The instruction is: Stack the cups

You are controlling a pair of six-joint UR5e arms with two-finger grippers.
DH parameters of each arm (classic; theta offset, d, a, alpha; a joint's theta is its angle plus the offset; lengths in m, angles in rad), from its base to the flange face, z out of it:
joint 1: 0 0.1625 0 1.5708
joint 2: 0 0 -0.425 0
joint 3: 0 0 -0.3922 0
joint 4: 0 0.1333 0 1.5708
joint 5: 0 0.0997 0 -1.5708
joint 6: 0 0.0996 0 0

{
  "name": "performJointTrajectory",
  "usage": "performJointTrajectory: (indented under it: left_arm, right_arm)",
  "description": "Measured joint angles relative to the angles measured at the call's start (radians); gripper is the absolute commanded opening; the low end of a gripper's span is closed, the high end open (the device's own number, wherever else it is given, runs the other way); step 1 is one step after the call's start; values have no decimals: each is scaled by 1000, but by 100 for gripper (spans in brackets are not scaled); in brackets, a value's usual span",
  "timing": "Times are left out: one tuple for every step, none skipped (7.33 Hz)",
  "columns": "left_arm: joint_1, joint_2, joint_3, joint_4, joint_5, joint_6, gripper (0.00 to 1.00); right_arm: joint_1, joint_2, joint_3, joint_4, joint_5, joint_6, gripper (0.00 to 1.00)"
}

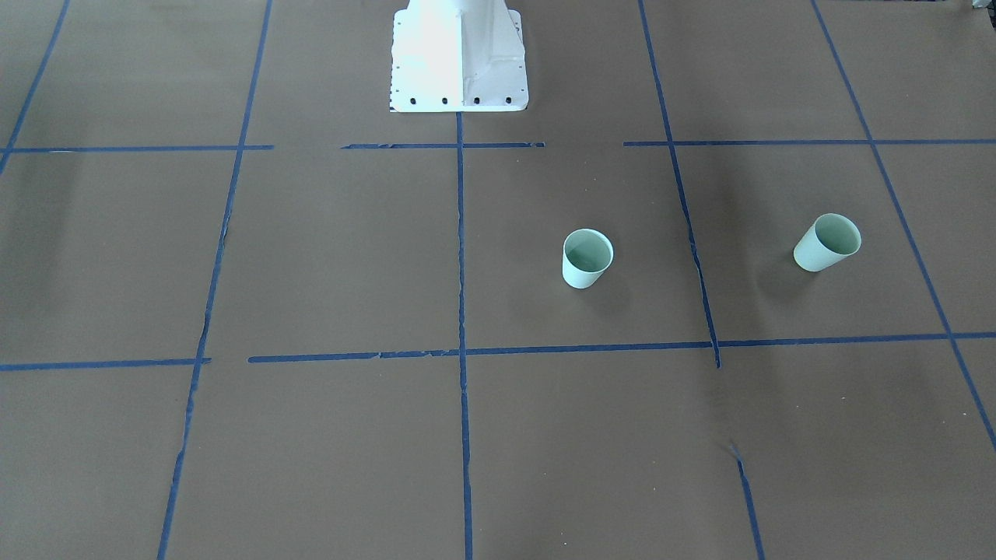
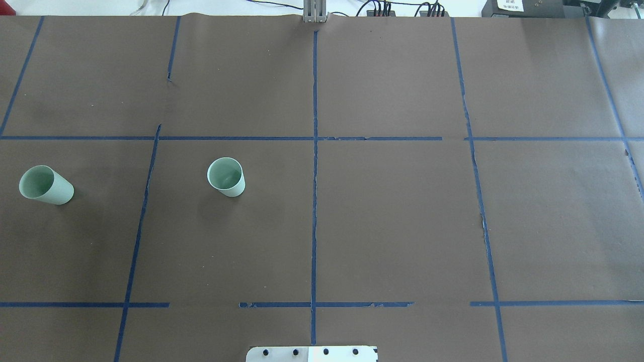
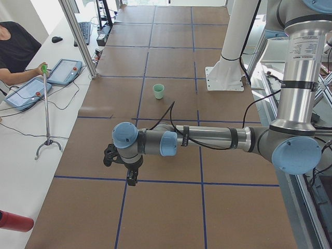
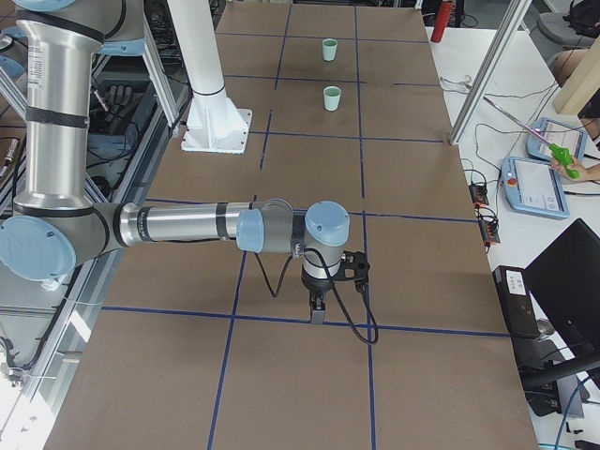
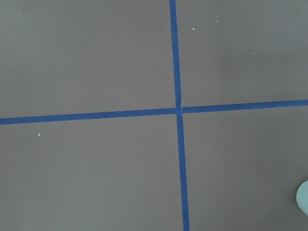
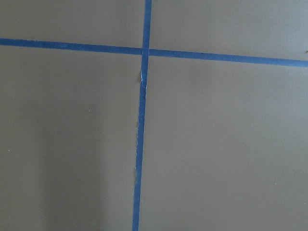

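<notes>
The brown paper-covered surface [image 2: 402, 226] fills every view and is divided into fields by blue tape lines [image 2: 314, 201]. The left arm [image 3: 207, 137] and the right arm [image 4: 178, 225] show only in the two side views, each stretched out level above the surface with its wrist turned down. The white robot base [image 1: 459, 54] is cut off at the edge in the front and overhead views. The left hand [image 3: 132, 180] hangs well above a tape line, and the right hand [image 4: 318, 316] does the same at the other end. Both are small and dark from the side, but their fingers are apart. The two wrist cameras see mostly paper and crossing tape. The inner cup [image 2: 226, 177] stands mouth up on the robot's left half, near the middle line. The outer cup [image 2: 45, 185] stands well apart from it, close to the left edge, with one tape line between them. In the left side view the arm hides one cup. A pale rounded sliver [image 5: 303, 197] at the left wrist view's border is too cut off to identify.
</notes>
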Motion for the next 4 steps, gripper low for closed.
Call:
performJointTrajectory:
  left_arm:
    - [0,0,0,0,0,0,100]
    - [0,0,-3,-1,-2,0,100]
    - [0,-2,-5,-2,-4,-1,100]
    - [1,-7,-16,-3,-5,-4,100]
  right_arm:
    - [0,0,0,0,0,0,100]
    - [0,0,0,-1,0,0,100]
    - [0,0,0,-1,0,0,100]
    - [0,0,0,-1,0,0,100]
